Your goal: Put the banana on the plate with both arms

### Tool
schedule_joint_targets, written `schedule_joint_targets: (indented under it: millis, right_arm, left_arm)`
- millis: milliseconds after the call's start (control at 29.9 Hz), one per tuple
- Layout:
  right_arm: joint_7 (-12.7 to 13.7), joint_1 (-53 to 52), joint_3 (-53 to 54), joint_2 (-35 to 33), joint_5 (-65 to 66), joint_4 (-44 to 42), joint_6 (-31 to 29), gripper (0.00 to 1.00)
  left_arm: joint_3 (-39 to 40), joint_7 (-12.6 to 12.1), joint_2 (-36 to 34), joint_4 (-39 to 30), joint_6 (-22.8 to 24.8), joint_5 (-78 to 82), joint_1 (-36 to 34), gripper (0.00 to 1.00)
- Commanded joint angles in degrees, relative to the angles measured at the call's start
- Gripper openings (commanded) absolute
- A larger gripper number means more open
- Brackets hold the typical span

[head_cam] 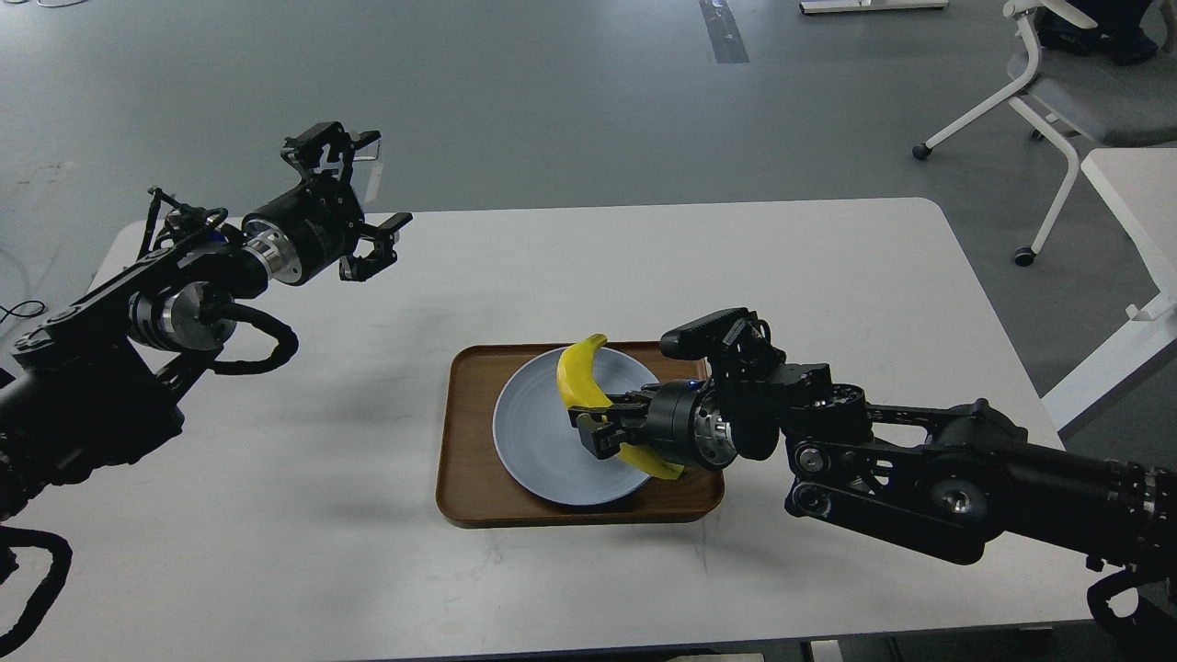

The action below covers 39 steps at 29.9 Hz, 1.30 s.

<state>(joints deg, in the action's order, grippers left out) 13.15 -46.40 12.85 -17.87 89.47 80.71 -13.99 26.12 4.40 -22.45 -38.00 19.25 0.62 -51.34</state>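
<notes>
The right gripper (596,432) pinches the banana (577,377) between its fingers above the plate (533,432); the left gripper (372,207) hovers apart, fingers spread.

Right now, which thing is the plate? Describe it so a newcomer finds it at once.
On the white table lies a brown wooden tray near the front middle. Inside it sits the plate, under the banana that the right gripper holds. It is round and pale blue-grey; the tray is rectangular and brown.

My right gripper (599,432) hides the banana's (577,377) middle; the chair (1067,83) is cut off top right.
</notes>
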Motion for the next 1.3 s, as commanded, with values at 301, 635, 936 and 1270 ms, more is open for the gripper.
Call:
schedule_joint_targets:
  millis: [301, 635, 936, 1270]
  right_arm:
    - [0.12, 2.01, 0.86, 1.26, -0.18, -3.36, 7.83, 0.67]
    - [0.74, 0.87, 15.51, 5.55, -0.35, -9.15, 10.56, 0.97]
    - [0.74, -0.19, 34.52, 5.83, -26.15, -13.73, 10.56, 0.99]
    - [-0.05, 1.48, 45.15, 1.61, -62.4, -19.27, 9.77, 1.0]
  left_arm:
    - [-0.01, 0.08, 0.13, 0.03, 0.0, 0.0, 0.89, 0.98]
    - [-0.01, -0.01, 0.13, -0.06, 0.0, 0.09, 0.8, 0.98]
    - [1.21, -0.1, 0.39, -2.51, 0.52, -0.7, 0.8, 0.98]
    - [8.51, -0.1, 0.83, -9.2, 0.87, -0.79, 5.63, 0.98]
